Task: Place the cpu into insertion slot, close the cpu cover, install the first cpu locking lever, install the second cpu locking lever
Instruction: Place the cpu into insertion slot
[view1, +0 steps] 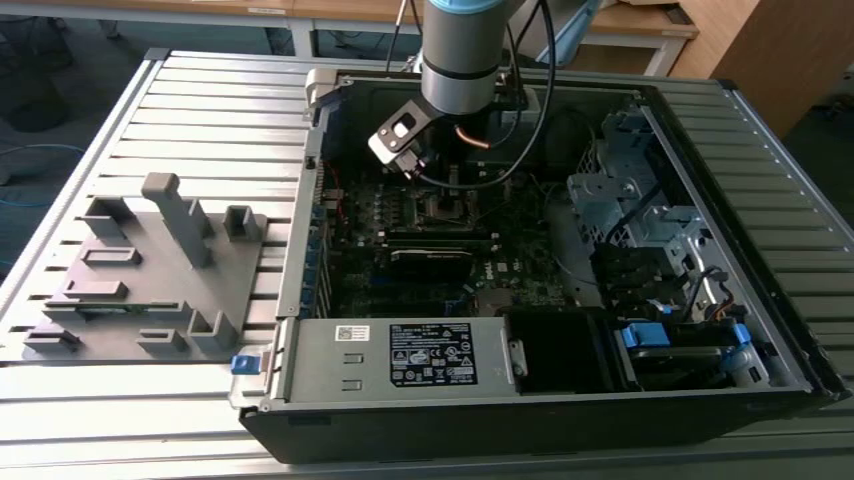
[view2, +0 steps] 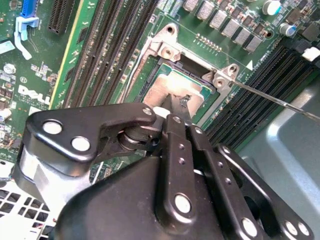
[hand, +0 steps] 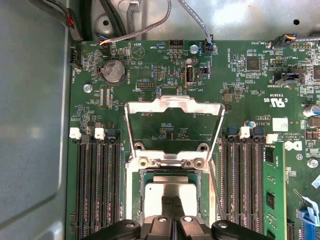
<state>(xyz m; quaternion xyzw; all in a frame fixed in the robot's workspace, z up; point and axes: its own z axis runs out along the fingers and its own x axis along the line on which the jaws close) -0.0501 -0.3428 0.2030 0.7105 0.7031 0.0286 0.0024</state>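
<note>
Gripper (hand: 174, 204) fingers pinched narrow, tips down on the cpu (hand: 159, 194) top; can't tell if it's gripped. Cpu sits in the insertion slot (hand: 140, 200). Cpu cover (hand: 172, 103) stands open just beyond, 1 locking lever (view2: 272, 98) unlatched beside it.

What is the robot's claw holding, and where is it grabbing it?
Nothing, it seems. The gripper is shut, its tips over the middle of the cpu, which lies in the slot.

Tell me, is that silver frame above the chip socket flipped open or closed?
Open. In the first wrist view the cpu cover stands tilted up, clear of the insertion slot, leaving the cpu bare.
</note>
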